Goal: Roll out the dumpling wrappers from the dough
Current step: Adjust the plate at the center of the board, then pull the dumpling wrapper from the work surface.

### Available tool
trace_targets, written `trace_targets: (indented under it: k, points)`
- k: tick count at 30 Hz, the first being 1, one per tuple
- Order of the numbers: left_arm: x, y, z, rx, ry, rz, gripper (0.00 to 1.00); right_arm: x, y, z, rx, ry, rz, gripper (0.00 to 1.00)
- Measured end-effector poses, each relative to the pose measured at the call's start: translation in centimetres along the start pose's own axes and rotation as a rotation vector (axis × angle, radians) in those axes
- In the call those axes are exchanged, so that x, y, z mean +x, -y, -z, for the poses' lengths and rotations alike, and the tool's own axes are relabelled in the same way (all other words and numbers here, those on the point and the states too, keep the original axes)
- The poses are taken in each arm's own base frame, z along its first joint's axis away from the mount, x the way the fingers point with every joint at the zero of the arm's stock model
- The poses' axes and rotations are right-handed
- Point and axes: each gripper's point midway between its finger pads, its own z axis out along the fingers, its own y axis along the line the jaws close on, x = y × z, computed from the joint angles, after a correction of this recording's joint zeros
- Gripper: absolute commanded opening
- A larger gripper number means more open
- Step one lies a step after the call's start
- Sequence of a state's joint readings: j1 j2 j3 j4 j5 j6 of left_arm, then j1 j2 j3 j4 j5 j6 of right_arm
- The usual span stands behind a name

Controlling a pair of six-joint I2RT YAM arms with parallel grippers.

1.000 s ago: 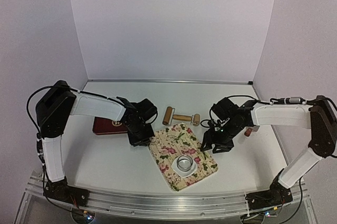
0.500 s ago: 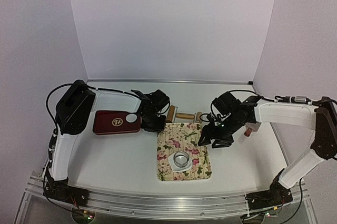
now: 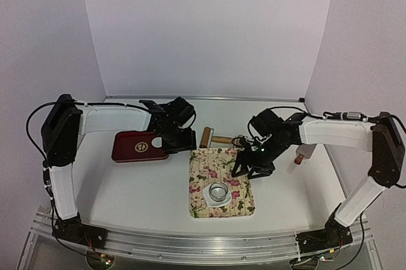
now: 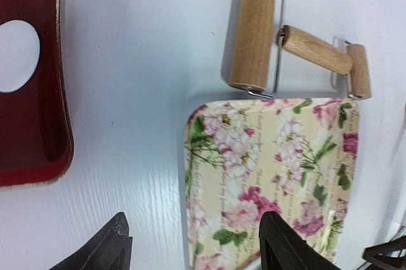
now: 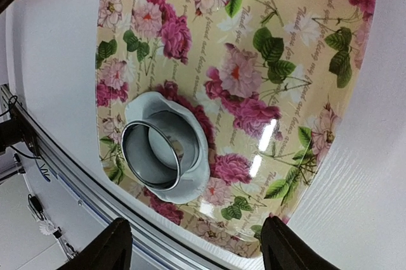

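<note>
Here, 1 dumpling wrapper point(image 4: 16, 54) lies in the red tray point(image 4: 38, 149). The dough point(image 5: 193, 184) sits under the ring cutter point(image 5: 152, 156) on the floral mat point(image 5: 254, 61), probably with more wrappers left to cut. The left fingers point(image 4: 111, 251) and right fingers point(image 5: 114, 251) are spread wide and empty.

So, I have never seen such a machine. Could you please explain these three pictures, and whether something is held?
This is a robot: a left arm and a right arm, bolted at the near edge of a table, each ending in a two-finger claw. One picture looks down from above and behind them. The other two come from cameras on the wrists. On the table lie a flowered mat, with a metal ring sitting on flat white dough, a wooden roller behind the mat, and a red tray with one white wrapper in it. The left claw and the right claw are both open and hold nothing.
</note>
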State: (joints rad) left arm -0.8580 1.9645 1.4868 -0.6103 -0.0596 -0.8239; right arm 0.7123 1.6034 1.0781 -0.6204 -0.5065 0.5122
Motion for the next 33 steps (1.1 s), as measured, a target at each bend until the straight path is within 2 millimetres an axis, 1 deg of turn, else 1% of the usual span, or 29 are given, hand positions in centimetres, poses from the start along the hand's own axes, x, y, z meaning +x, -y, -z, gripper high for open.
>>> trace_targets:
  k: [2, 4, 7, 10, 13, 15, 18, 23, 27, 33]
  points:
    - [0.6, 1.1, 1.5, 0.036, 0.006, 0.042, 0.65, 0.1, 0.1, -0.4, 0.014, -0.009, 0.010, 0.48]
    - [1.9, 2.4, 2.4, 0.072, -0.009, 0.067, 0.63, 0.2, 0.1, -0.8, 0.032, -0.016, 0.019, 0.40]
    - [5.0, 4.1, 2.4, 0.110, -0.070, 0.081, 0.60, 0.1, 0.0, -1.4, 0.056, -0.028, 0.039, 0.34]
    - [8.3, 4.9, 2.1, 0.122, -0.144, 0.090, 0.58, -0.2, -0.4, -2.3, 0.074, -0.041, 0.068, 0.30]
    - [10.5, 5.5, 1.8, 0.127, -0.200, 0.098, 0.55, -0.5, -0.8, -3.3, 0.093, -0.053, 0.097, 0.27]
    - [11.2, 5.5, 1.6, 0.133, -0.224, 0.108, 0.54, -0.6, -1.0, -4.0, 0.108, -0.061, 0.117, 0.25]
    - [11.6, 5.6, 1.4, 0.141, -0.246, 0.123, 0.51, -0.4, -1.2, -4.8, 0.136, -0.076, 0.141, 0.23]
    - [12.1, 5.4, 1.0, 0.129, -0.263, 0.135, 0.46, 0.1, -0.8, -5.9, 0.186, -0.099, 0.163, 0.18]
    - [12.3, 5.1, 0.7, 0.116, -0.270, 0.147, 0.43, 0.1, -0.3, -6.2, 0.215, -0.108, 0.164, 0.15]
    - [13.3, 4.4, -0.5, 0.090, -0.305, 0.144, 0.42, -0.5, -0.8, -6.6, 0.231, -0.099, 0.182, 0.11]
